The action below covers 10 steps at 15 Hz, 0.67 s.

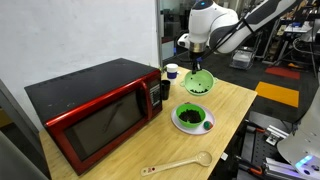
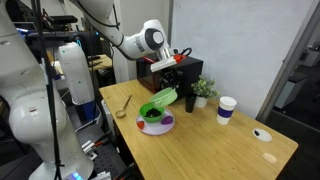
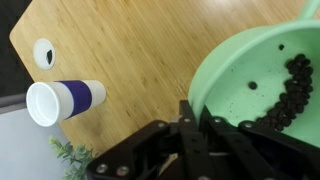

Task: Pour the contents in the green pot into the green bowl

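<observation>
The green pot (image 1: 200, 83), small and pale lime, hangs slightly tilted above the table, with its mouth turned up. My gripper (image 1: 198, 66) comes down from above and is shut on the pot's rim. In the wrist view the pot (image 3: 255, 70) fills the right side, small dark beads (image 3: 290, 95) lie along its lower wall, and the gripper (image 3: 196, 118) clamps its edge. The deeper green bowl (image 2: 153, 117) sits on a pale plate just below the pot (image 2: 164, 98) and has dark pieces inside.
A red microwave (image 1: 95, 110) takes up one end of the wooden table (image 1: 232, 100). A white cup with a blue sleeve (image 3: 65, 100), a small plant (image 2: 203, 90), a wooden spoon (image 1: 178, 163) and a small dark-centred disc (image 2: 262, 133) also stand on it.
</observation>
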Tool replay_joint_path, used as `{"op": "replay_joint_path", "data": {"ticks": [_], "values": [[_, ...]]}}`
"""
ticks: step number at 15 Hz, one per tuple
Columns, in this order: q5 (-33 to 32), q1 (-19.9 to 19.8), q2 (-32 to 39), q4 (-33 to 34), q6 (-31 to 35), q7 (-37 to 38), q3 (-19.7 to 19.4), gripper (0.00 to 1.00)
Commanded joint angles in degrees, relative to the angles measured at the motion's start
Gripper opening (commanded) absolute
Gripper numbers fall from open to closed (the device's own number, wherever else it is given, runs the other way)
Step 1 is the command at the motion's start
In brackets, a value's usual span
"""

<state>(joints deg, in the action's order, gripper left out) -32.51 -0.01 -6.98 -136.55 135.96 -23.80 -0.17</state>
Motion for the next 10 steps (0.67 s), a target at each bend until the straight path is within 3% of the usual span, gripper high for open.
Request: {"op": "replay_joint_path", "data": {"ticks": [1,5,10], "values": [[-6.9,-0.4,-2.3,-3.5,2.3,6.8,0.9,0.02],[-14.9,-0.2,-1.5,-4.6,2.6,15.9,1.7,0.02],[-20.3,0.7,-0.6,-5.2,2.3,23.5,2.9,0.02]]}}
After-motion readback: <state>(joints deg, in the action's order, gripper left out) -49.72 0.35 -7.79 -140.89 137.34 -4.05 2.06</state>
